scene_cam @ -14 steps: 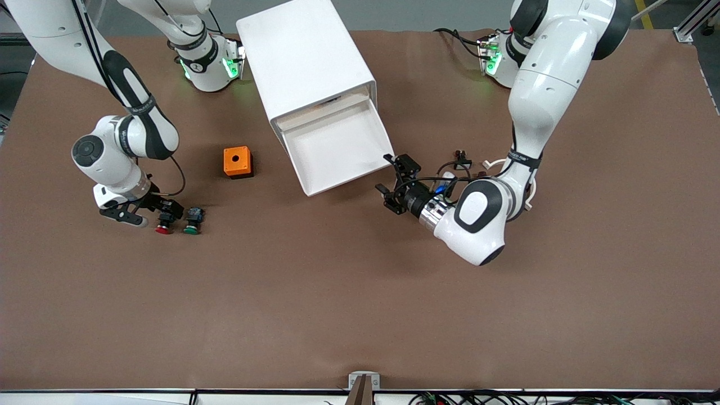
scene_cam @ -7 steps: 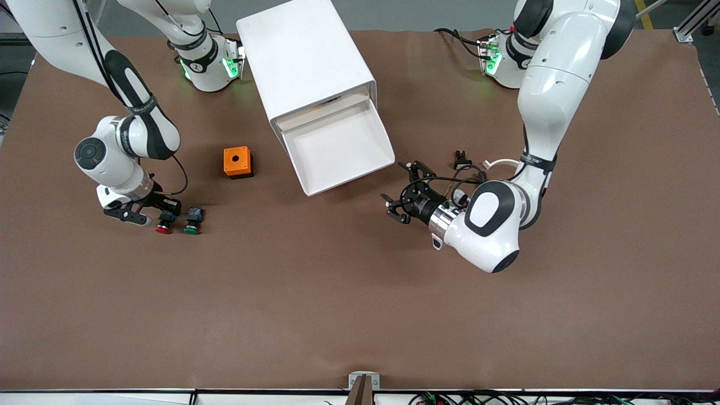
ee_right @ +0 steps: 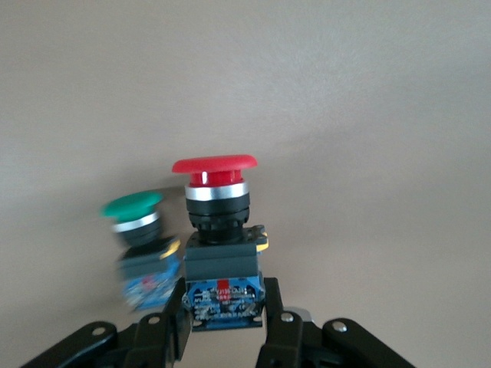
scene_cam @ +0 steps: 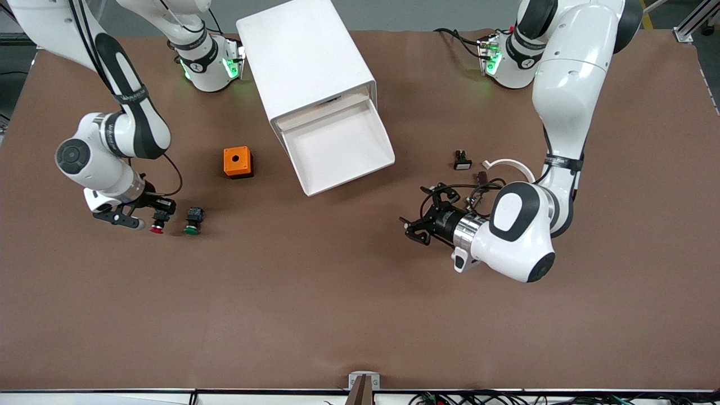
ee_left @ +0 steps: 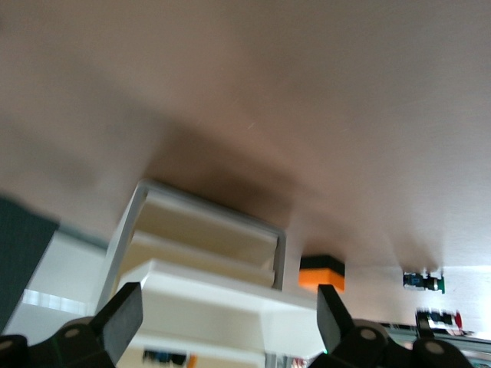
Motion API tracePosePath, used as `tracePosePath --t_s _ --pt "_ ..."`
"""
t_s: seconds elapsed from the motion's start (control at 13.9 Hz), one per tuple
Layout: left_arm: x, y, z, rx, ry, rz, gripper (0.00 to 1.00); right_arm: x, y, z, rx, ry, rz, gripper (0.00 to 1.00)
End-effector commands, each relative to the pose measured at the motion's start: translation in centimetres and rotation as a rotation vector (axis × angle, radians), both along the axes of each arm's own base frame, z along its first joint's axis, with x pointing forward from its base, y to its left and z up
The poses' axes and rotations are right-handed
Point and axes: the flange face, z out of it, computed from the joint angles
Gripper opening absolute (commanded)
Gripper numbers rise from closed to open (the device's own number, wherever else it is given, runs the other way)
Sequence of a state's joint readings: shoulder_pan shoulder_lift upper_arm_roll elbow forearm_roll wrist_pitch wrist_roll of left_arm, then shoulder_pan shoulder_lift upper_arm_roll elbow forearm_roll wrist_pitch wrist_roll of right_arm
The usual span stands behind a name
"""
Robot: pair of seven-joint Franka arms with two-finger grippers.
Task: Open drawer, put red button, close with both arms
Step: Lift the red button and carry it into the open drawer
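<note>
Right wrist view shows the right gripper (ee_right: 224, 310) pinching the red button (ee_right: 218, 238), seemingly lifted just off the table beside the green button (ee_right: 140, 245). Left gripper (scene_cam: 423, 216) hangs spread, near the pulled-out drawer (scene_cam: 337, 147).

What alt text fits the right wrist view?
The right gripper is shut on the red button, gripping its blue-black body with the red cap pointing away from the jaws. The green-capped button sits just beside it on the brown table.

Front view looks down across the whole table (scene_cam: 337, 309) – both wrist views sit low, sharing the green button (ee_right: 134, 222)
</note>
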State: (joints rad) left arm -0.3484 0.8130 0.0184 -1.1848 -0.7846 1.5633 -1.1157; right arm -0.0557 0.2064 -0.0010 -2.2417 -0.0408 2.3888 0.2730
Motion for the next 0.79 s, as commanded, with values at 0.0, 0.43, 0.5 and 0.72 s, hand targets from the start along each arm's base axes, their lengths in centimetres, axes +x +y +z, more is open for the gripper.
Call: tracePosePath --t_s 0.0,0.43,0.5,0.72 --pt "0.8 -0.1 3.0 0.018 -0.188 -0.048 1.0 0.6 5.5 7.2 -0.01 0.003 -0.103 0.0" --pt "2.3 1.5 7.5 0.118 -0.471 -0.15 1.0 -3.2 25.3 16.1 0.071 0.007 -0.368 0.0" --pt "2.4 1.6 7.6 0.134 -0.49 -0.17 1.0 -4.1 28.6 17.0 0.076 -0.002 -0.405 0.0" --pt "2.5 1.3 7.7 0.197 -0.547 -0.208 1.0 -7.3 36.0 19.4 0.102 -0.028 -0.497 0.0"
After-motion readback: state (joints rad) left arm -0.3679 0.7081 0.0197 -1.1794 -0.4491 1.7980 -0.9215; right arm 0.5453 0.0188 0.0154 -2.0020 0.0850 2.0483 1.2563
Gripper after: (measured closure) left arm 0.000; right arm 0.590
